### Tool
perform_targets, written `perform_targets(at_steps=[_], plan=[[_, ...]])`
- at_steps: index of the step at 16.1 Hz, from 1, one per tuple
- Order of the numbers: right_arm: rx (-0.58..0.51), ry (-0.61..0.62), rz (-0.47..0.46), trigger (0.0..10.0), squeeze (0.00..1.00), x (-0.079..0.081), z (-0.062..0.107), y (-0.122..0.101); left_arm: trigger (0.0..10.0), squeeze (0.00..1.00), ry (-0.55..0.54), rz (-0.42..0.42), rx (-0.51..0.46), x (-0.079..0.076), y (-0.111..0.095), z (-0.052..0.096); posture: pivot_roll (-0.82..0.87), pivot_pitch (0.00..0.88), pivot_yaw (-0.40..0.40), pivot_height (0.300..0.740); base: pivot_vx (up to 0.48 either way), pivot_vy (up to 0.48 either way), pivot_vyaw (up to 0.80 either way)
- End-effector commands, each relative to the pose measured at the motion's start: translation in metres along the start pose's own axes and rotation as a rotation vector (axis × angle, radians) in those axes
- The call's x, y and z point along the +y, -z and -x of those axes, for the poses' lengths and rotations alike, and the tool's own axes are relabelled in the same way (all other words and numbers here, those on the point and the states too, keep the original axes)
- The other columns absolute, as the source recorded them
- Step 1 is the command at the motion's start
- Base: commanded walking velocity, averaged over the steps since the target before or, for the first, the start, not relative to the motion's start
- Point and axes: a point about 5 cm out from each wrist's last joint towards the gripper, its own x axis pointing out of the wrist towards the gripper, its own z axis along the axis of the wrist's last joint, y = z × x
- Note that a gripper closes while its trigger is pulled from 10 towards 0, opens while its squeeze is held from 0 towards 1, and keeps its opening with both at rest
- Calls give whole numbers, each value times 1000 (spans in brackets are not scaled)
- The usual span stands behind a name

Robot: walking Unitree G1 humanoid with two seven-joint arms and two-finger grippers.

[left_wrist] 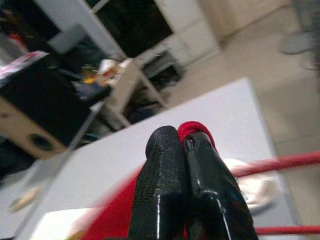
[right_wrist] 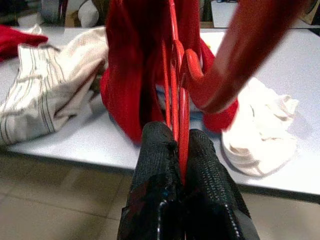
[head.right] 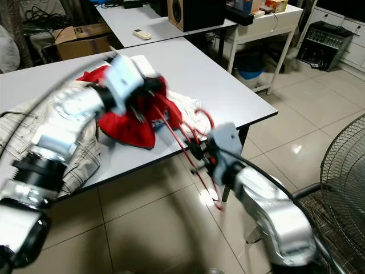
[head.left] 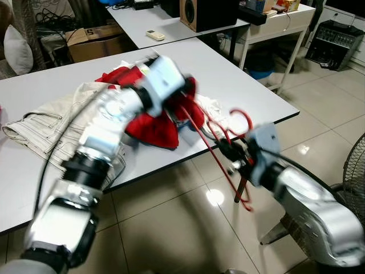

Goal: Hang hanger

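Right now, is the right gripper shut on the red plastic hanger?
Shut: the right gripper pinches the red plastic hanger between its black fingers.

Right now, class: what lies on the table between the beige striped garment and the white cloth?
The red garment, shown in the right wrist view, lies between the beige striped garment and the white cloth.

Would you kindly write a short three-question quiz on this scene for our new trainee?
1. True or false: the right gripper is shut on the red hanger.
2. What does the left gripper pinch? A) the remote B) red cloth C) the beige trousers
3. Fill in: the white cloth lies on the ___.

Key: 1 true. 2 B, the red garment. 3 the table, near its edge.
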Motion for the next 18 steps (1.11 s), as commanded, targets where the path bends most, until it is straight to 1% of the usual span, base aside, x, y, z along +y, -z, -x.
perform_targets(at_steps=[1, 2, 3, 4, 5, 6, 7, 8, 9, 10, 11, 12, 13, 15, 16, 18], plan=[[-14, 52, -31, 10000, 0, -2, -3, -2, 0, 0, 40, 8, 15, -6, 1, 0, -234, 0, 71, 740, 0, 0, 0], [-46, 100, -63, 10000, 0, -1, -7, -3, 0, 0, 67, 22, 32, -14, 5, -1, -235, 0, 72, 740, 0, 0, 0], [-70, 122, -116, 10000, 0, 1, -11, -4, 0, 0, 76, 31, 38, -18, 6, -2, -234, 0, 73, 740, 0, 0, 0], [-79, 127, -147, 10000, 0, 2, -13, -4, 78, 0, 76, 38, 37, -19, 7, -2, -233, 0, 72, 740, 0, 0, 0], [-90, 136, -190, 10000, 0, 5, -16, -5, 3490, 0, 39, 39, 42, -19, 9, -3, -233, 0, 72, 740, 0, 0, 0], [-87, 133, -213, 10000, 0, 8, -19, -4, 10000, 427, -30, 29, 64, -13, 15, -1, -236, 0, 73, 740, 0, 0, 0], [-84, 131, -221, 10000, 0, 9, -19, -3, 10000, 1000, -56, 47, 60, -10, 16, 4, -238, 0, 73, 740, 0, 0, 0], [-84, 135, -226, 10000, 0, 9, -19, -3, 10000, 1000, -58, 78, 44, -10, 15, 7, -237, 0, 71, 740, 0, 0, 0], [-92, 139, -241, 10000, 0, 8, -19, -3, 10000, 1000, -39, 118, 35, -14, 15, 12, -235, 0, 70, 740, 0, 0, 0], [-98, 137, -251, 10000, 0, 8, -19, -4, 10000, 1000, -29, 134, 39, -17, 17, 14, -234, 0, 67, 740, 0, 0, 0], [-110, 130, -271, 10000, 0, 8, -19, -6, 10000, 1000, -30, 163, 70, -24, 25, 16, -234, 0, 65, 740, 0, 0, 0], [-114, 118, -287, 10000, 0, 10, -19, -6, 10000, 1000, -105, 233, 101, -31, 38, 17, -237, 0, 62, 740, 0, 0, 0], [-115, 109, -293, 10000, 0, 11, -19, -7, 10000, 1000, -179, 274, 115, -35, 47, 17, -238, 0, 61, 740, 0, 0, 0], [-123, 95, -300, 10000, 0, 12, -18, -8, 10000, 1000, -258, 339, 95, -39, 52, 18, -240, 0, 58, 740, 0, 0, 0], [-141, 63, -326, 10000, 0, 14, -17, -10, 10000, 1000, -295, 399, 113, -53, 59, 17, -242, 0, 51, 740, 0, 0, 0], [-164, 8, -361, 10000, 0, 16, -17, -14, 10000, 1000, -320, 416, 150, -64, 64, 15, -243, 0, 47, 740, 0, 0, 0]])
